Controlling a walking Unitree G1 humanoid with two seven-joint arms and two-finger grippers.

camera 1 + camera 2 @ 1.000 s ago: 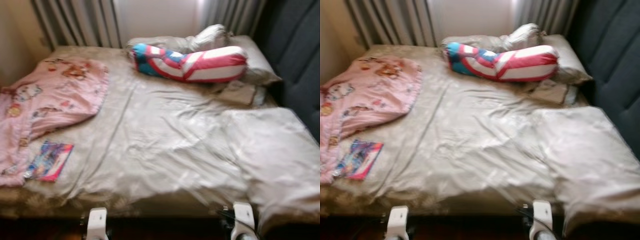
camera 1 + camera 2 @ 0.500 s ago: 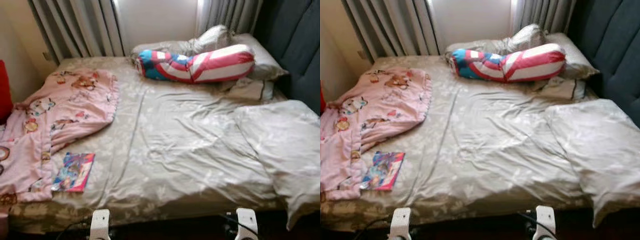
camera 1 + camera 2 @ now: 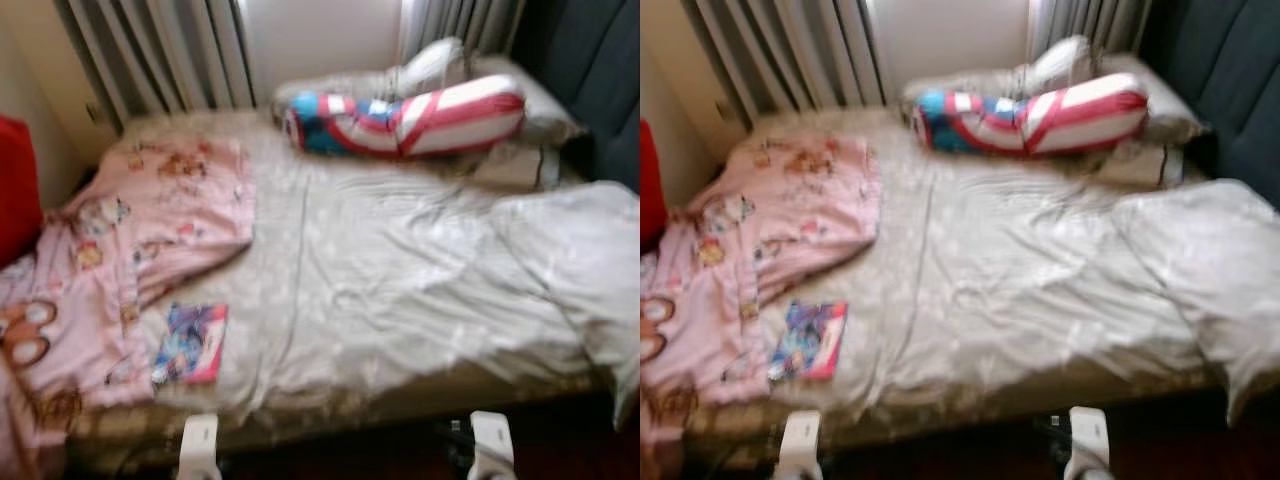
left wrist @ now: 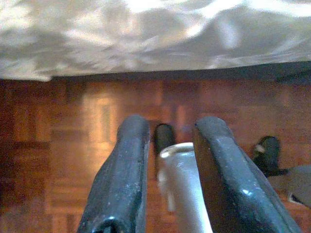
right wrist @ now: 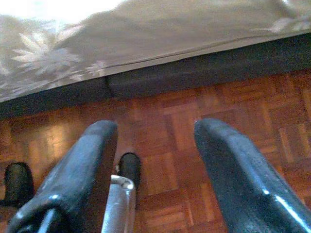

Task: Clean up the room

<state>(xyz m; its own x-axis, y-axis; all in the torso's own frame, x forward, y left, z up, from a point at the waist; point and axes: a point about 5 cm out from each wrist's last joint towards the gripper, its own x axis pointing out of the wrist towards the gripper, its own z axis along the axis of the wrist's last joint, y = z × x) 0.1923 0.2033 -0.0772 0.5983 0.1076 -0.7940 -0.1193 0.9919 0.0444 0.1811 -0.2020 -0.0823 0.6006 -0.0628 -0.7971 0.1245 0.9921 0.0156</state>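
At the side of the bed (image 3: pixel 400 300), whose pale flowered sheet lies wrinkled, no object is handled yet, so the step in hand is judged to be the approach and the choice of what is tidied first. On the robot's left part of the bed a pink blanket (image 3: pixel 120 250) is spread in disorder, and a colourful book (image 3: pixel 190 344) lies just beside its lower edge, touching or nearly touching it. Near the headboard a long red, white and blue cushion (image 3: pixel 405 122) rests against the grey pillows (image 3: pixel 440 70), and a large pale pillow (image 3: pixel 570 260) lies on the right side. The left gripper (image 4: pixel 167 184) is held low over the wooden floor (image 4: pixel 58 136), its fingers (image 4: pixel 121 179) a little apart and holding nothing. The right gripper (image 5: pixel 155 174) hangs likewise above the floor, its fingers (image 5: pixel 82 170) spread wider, and nothing is touched by them. For the next move, an arm probably must be lifted and brought over the mattress, perhaps toward the book, since it is nearest to the left arm.
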